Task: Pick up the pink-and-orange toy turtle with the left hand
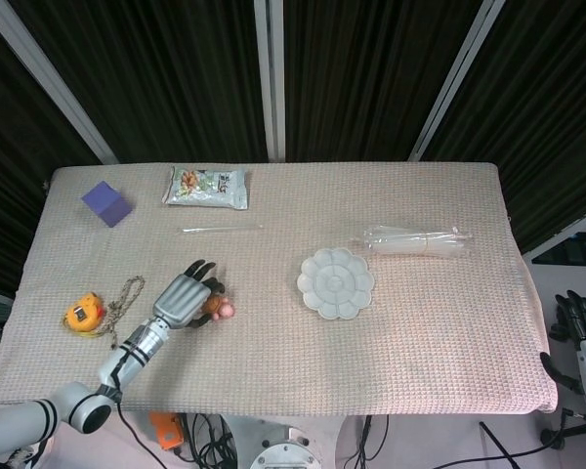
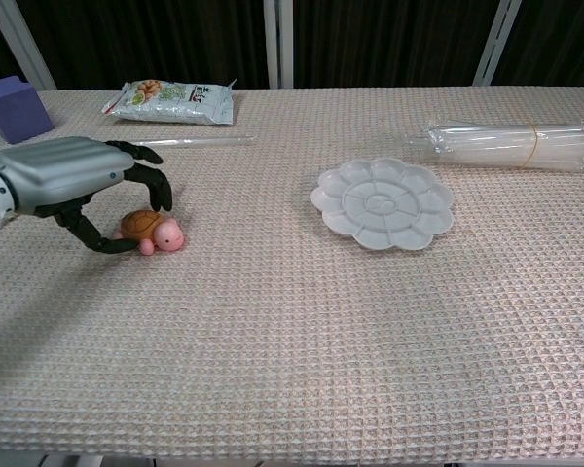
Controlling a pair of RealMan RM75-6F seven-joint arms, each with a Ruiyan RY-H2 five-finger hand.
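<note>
Chest view: toy turtle (image 2: 154,231) was seen lying on the table (image 2: 302,321) at its left-front | left robot hand (image 2: 73,180) was arched over it, fingers apart, thumb possibly touching the shell, nothing gripped | fingers should be closed under the shell before lifting.

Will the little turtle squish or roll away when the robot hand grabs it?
The turtle looks small and rounded, so it may scoot or slip from the fingers. It lies flat on the bumpy cloth, so probably won't roll far.
</note>
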